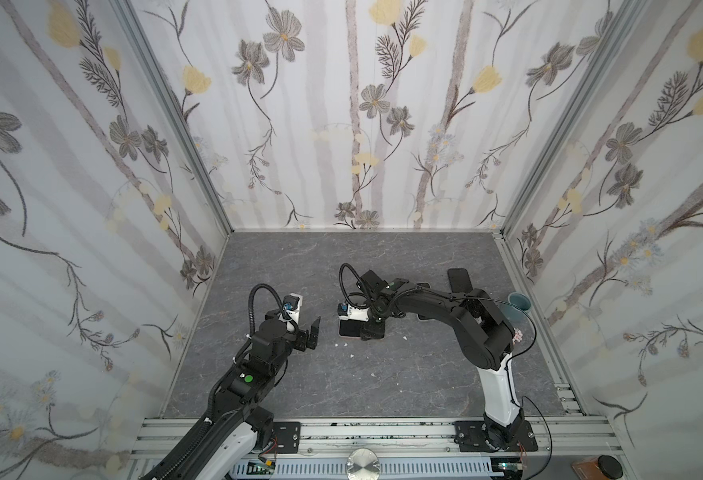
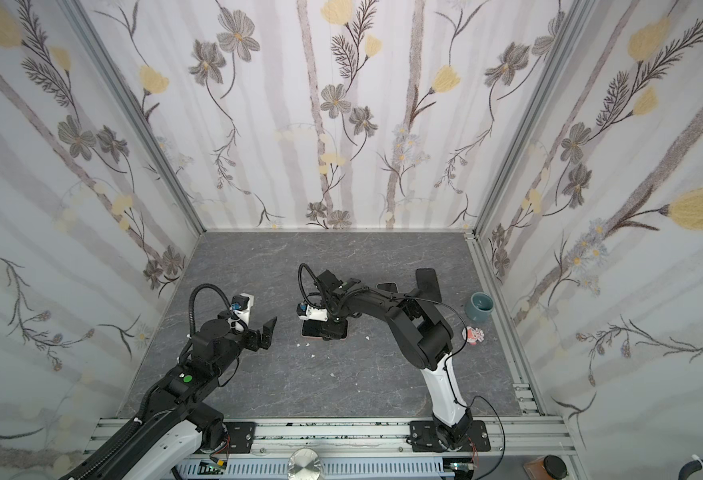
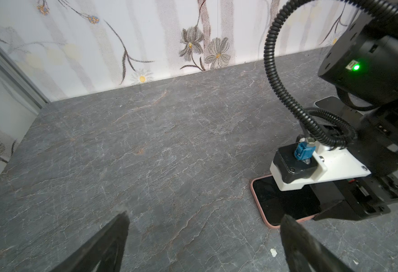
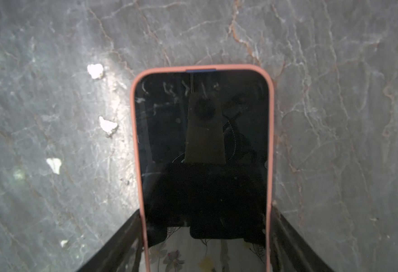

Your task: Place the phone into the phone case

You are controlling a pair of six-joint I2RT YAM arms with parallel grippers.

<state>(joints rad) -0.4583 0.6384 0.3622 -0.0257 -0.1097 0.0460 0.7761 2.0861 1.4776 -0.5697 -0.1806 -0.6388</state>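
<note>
Crumbs [image 4: 108, 124] by phone [image 4: 202, 141] in pink case [image 4: 134, 141], flat on table [image 1: 383, 374], long axis L-R in both top views; right claw [image 4: 205, 210] straddled it, grip unclear; left claw [image 3: 205, 216] open.

The phone [image 4: 202, 141] is showing a glossy, mirror-like black glass face. The phone case [image 4: 135, 141] is looking smooth, matt and rubbery, and the bench [image 4: 334, 117] is looking like grey veined stone.

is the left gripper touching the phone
No, in a top view the left gripper hangs open, with a clear strip of table between it and the phone.
</note>
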